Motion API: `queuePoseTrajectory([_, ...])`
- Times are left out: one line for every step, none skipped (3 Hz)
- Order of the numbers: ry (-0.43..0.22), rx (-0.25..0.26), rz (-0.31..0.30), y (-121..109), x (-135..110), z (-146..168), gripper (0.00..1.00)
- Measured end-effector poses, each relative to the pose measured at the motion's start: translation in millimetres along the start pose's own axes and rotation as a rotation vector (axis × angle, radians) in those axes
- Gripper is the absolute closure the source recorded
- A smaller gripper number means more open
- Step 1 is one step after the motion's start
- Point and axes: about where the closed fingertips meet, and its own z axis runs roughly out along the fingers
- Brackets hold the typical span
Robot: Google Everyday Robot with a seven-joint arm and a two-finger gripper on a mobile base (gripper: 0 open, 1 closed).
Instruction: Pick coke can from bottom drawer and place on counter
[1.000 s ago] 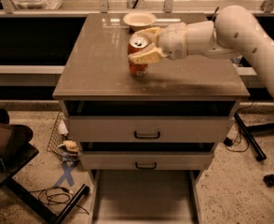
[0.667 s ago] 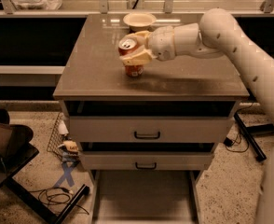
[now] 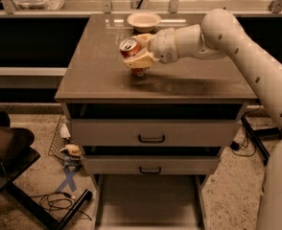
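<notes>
Your gripper (image 3: 140, 60) is opening around the can (image 3: 130, 48), which leans left low over the counter (image 3: 93, 75). It sits midway between the side edges, short of the bowl (image 3: 144, 20) at the back edge. Bring the can upright, set its base flat, and only then let go fully. The drawer (image 3: 148, 200) stands open below.

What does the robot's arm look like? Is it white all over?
Mostly, yes. The arm is smooth, round and creamy white, like fat tubes joined together, with little dark dots along it. No loose cables show on it. The gripper, above the counter, has yellowish flat fingers.
</notes>
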Motion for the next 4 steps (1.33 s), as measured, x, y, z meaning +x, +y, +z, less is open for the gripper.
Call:
queuePoseTrajectory([-0.002,-0.005,0.0,1.0,-0.5,3.2,0.59])
queuePoseTrajectory([-0.004,-0.01,0.0,2.0,-1.0,6.1,0.36])
queuePoseTrajectory([-0.005,-0.015,0.0,3.0,-1.5,9.1,0.12])
queuePoseTrajectory([-0.007,-0.02,0.0,4.0,-2.1,12.1,0.0])
